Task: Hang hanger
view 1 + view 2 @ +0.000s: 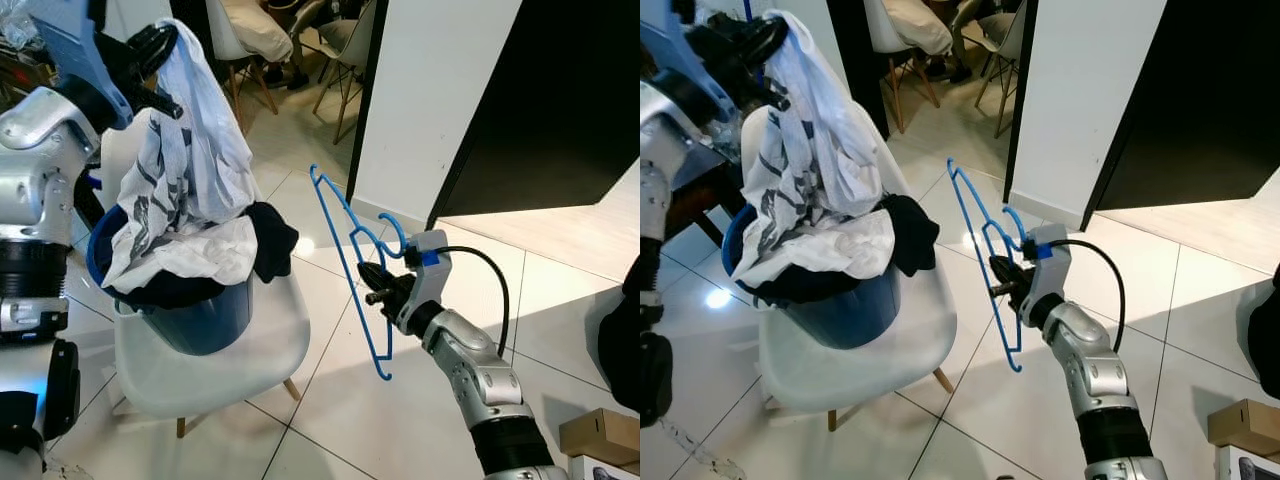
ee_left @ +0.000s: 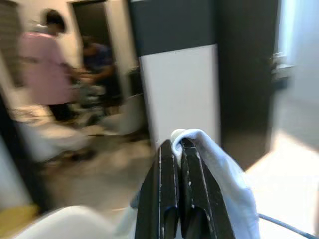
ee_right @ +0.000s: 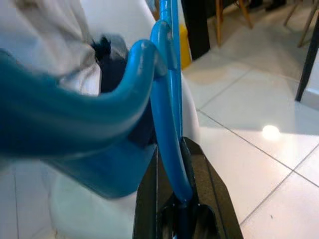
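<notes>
In the left eye view, the right hand (image 1: 378, 285) was clenched on a blue hanger (image 1: 352, 262), holding it upright over the tiled floor (image 1: 330, 400), just beside a white chair (image 1: 250, 350). The hanger's hook curved back toward the wrist. On the chair seat stood a blue basket (image 1: 200, 320) heaped with clothes. The left hand (image 1: 150, 70), raised high above the basket, gripped a white patterned garment (image 1: 200, 150) that hung down into the pile, next to a dark garment (image 1: 272, 240) draped over the basket's rim.

The right eye view showed the same layout, with the hanger (image 1: 985, 250) between the chair (image 1: 910, 340) and a white wall panel (image 1: 1080, 100).

In the left wrist view, the left hand's fingers (image 2: 164, 199) were pressed together on a fold of white cloth (image 2: 219, 174). Two blurred people (image 2: 50, 69) stood in the room behind.

In the right wrist view, the right hand's fingers (image 3: 204, 189) clamped the hanger's blue bar (image 3: 167, 129), with the basket (image 3: 99, 169) and chair (image 3: 99, 214) just beyond.
</notes>
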You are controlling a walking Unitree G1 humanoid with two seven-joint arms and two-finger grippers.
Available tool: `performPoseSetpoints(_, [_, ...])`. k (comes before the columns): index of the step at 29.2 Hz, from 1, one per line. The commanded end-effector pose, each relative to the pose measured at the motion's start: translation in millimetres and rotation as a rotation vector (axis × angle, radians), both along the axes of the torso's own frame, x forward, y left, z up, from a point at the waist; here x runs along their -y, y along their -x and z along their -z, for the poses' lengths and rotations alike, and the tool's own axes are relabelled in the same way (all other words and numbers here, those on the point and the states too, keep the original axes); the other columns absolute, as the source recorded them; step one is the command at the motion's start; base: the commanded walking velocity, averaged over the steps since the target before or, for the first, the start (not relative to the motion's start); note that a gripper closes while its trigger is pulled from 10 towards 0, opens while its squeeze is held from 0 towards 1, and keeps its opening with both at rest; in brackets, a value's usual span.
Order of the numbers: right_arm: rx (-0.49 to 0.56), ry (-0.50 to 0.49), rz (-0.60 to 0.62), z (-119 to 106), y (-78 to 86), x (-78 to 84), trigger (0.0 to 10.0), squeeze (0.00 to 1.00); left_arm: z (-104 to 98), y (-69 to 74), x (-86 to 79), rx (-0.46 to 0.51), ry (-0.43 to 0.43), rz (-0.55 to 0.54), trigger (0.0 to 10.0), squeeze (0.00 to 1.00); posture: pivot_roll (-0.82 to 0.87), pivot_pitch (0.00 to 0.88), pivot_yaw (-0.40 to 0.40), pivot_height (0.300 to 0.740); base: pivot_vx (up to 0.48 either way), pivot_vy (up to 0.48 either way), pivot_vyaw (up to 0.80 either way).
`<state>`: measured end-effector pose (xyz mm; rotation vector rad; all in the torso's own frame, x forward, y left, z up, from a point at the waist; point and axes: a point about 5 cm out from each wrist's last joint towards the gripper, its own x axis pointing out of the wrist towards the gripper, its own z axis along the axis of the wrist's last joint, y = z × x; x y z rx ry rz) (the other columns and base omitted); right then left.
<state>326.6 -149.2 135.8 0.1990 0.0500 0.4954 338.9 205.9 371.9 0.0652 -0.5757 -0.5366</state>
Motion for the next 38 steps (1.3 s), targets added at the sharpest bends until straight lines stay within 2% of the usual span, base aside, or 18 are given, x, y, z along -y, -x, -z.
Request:
performPoseSetpoints(1, [0.040,-0.097,0.018,-4,2.5,3.7,10.0,0.00,-11,23.7,19.4,0.047,0.089,0.258,1.3,0.00,0.00,0.074,0.001,0.740,0.000,0.000,0.00])
performPoseSetpoints(2, [0.041,-0.117,0.026,-5,2.4,3.9,10.0,0.00,-15,30.1,22.9,0.065,0.122,0.318,2.3,0.00,0.00,0.069,0.006,0.740,0.000,0.000,0.00])
performPoseSetpoints(5, [0.042,-0.127,0.030,-5,2.3,3.9,10.0,0.00,-18,33.4,24.5,0.077,0.139,0.346,2.3,0.00,0.00,0.069,0.006,0.740,0.000,0.000,0.00])
performPoseSetpoints(6, [0.042,-0.129,0.033,-5,2.2,4.0,10.0,0.00,-21,36.9,26.1,0.089,0.157,0.377,3.4,0.00,0.00,0.069,0.006,0.740,0.000,0.000,0.00])
performPoseSetpoints(8, [0.043,-0.143,0.040,-4,1.1,3.9,10.0,0.00,-27,42.5,28.5,0.110,0.182,0.414,4.5,0.00,0.01,0.054,0.008,0.740,0.000,0.000,0.00])
performPoseSetpoints(9, [0.043,-0.143,0.040,-4,1.1,3.9,10.0,0.00,-27,42.5,28.5,0.110,0.182,0.414,4.5,0.00,0.01,0.054,0.008,0.740,0.000,0.000,0.00])
performPoseSetpoints(10, [0.041,-0.145,0.042,-3,0.2,3.4,10.0,0.00,-28,41.4,27.3,0.106,0.188,0.403,5.0,0.00,0.01,0.050,0.012,0.740,0.000,0.000,0.00])
performPoseSetpoints(13, [0.037,-0.145,0.043,-1,-1.3,2.5,10.0,0.00,-28,35.9,22.6,0.082,0.189,0.353,4.8,0.00,0.01,0.046,0.015,0.740,0.000,0.000,0.00])
performPoseSetpoints(14, [0.037,-0.147,0.044,-1,-1.6,2.6,10.0,0.00,-27,33.4,20.8,0.068,0.193,0.332,6.4,0.00,0.01,0.044,0.016,0.740,0.000,0.000,0.00])
performPoseSetpoints(17, [0.037,-0.149,0.046,-1,-1.9,2.7,10.0,0.00,-26,31.0,19.1,0.052,0.200,0.312,6.4,0.00,0.01,0.044,0.016,0.740,0.000,0.000,0.00])
performPoseSetpoints(18, [0.036,-0.152,0.048,0,-2.1,2.9,10.0,0.00,-24,30.8,18.2,0.037,0.203,0.298,8.9,0.00,0.01,0.043,0.017,0.740,0.000,0.000,0.00])
performPoseSetpoints(19, [0.035,-0.154,0.051,0,-2.3,3.1,10.0,0.00,-21,30.4,19.1,0.018,0.193,0.283,10.0,0.00,0.01,0.041,0.016,0.740,0.000,0.000,0.00])
performPoseSetpoints(24, [0.033,-0.149,0.052,1,-2.5,2.9,10.0,0.00,-9,28.8,23.9,-0.042,0.167,0.250,10.0,0.00,0.01,0.039,0.015,0.740,0.000,0.000,0.00])
performPoseSetpoints(28, [0.033,-0.144,0.047,2,-2.8,2.4,10.0,0.00,0,31.9,33.2,-0.077,0.161,0.281,10.0,0.00,0.01,0.038,0.015,0.740,0.000,0.000,0.00])
performPoseSetpoints(33, [0.033,-0.142,0.045,2,-3.4,1.9,10.0,0.00,5,31.1,36.1,-0.095,0.157,0.281,10.0,0.00,0.01,0.040,0.013,0.740,0.000,0.000,0.00])
performPoseSetpoints(37, [0.072,-0.184,0.047,-5,-2.9,12.3,10.0,0.00,9,25.2,29.3,-0.122,0.164,0.206,10.0,0.00,0.02,0.040,0.014,0.740,0.000,0.000,0.00])
performPoseSetpoints(38, [0.109,-0.170,-0.004,-13,2.1,23.2,10.0,0.00,10,21.4,23.7,-0.136,0.178,0.161,10.0,0.00,0.02,0.038,0.011,0.740,0.000,0.000,0.00])
